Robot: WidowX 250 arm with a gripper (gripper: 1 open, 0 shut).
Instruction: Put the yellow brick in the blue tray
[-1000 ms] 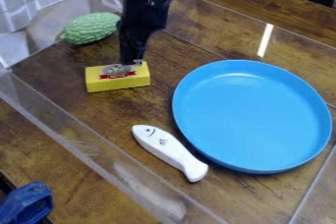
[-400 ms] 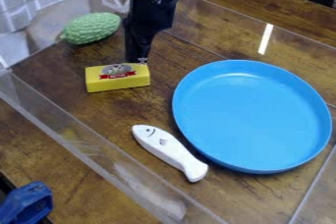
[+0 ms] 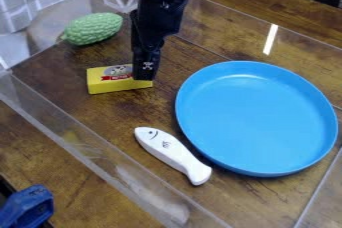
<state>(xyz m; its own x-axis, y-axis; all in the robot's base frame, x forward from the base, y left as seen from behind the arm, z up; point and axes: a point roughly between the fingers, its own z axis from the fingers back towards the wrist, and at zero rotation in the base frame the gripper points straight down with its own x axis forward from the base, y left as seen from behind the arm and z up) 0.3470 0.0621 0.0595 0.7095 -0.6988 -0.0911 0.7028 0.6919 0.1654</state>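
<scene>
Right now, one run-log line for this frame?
gripper: open, over right end of yellow brick | brick: on table, not held | blue tray: empty | phase: pre-grasp

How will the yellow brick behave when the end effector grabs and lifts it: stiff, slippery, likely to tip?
The yellow brick looks like a solid, straight-edged block, so probably stiff and unlikely to roll. It lies flat on the table, low and wide, so tipping seems unlikely. Its smooth-looking faces might slip under the end effector, which stands over its right end.

Shot from one raised camera in front, angled down across the table (image 3: 80,142), fairly close.
</scene>
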